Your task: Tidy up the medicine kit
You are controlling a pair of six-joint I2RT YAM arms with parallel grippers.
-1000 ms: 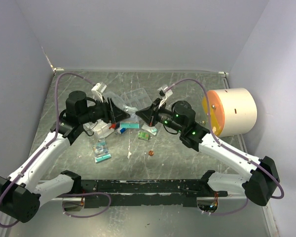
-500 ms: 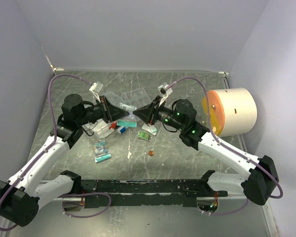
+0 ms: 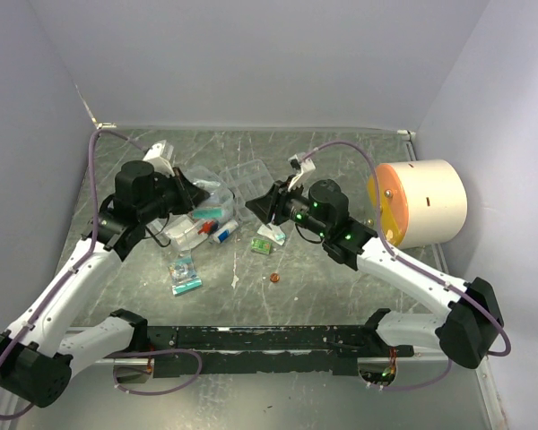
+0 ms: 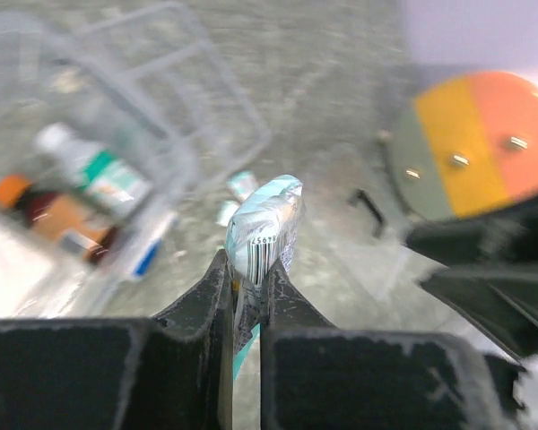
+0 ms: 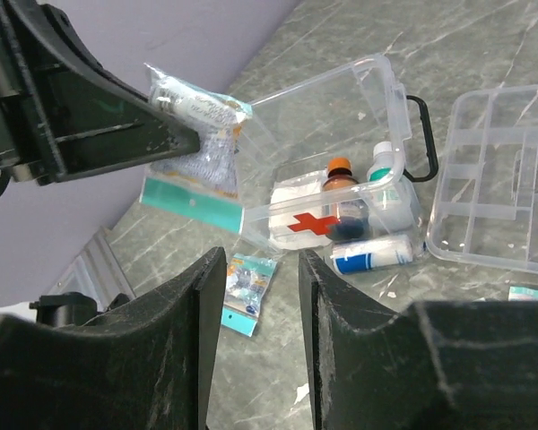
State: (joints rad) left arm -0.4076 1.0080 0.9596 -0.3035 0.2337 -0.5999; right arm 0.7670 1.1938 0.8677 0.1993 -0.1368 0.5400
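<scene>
Scratched grey table (image 3: pixel 296 305), lilac walls (image 3: pixel 251 63) around it. I see the kit (image 5: pixel 314 224) open, left of centre. My left gripper (image 4: pixel 245 269) pinches a packet (image 4: pixel 267 215); the right gripper (image 5: pixel 258 269) has its jaws apart.

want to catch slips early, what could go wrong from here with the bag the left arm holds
The left gripper pinches the bag by one edge only; it may slip out. Held up over the medicine kit, it could snag the wall. The open right gripper is close; arms might bump.
</scene>
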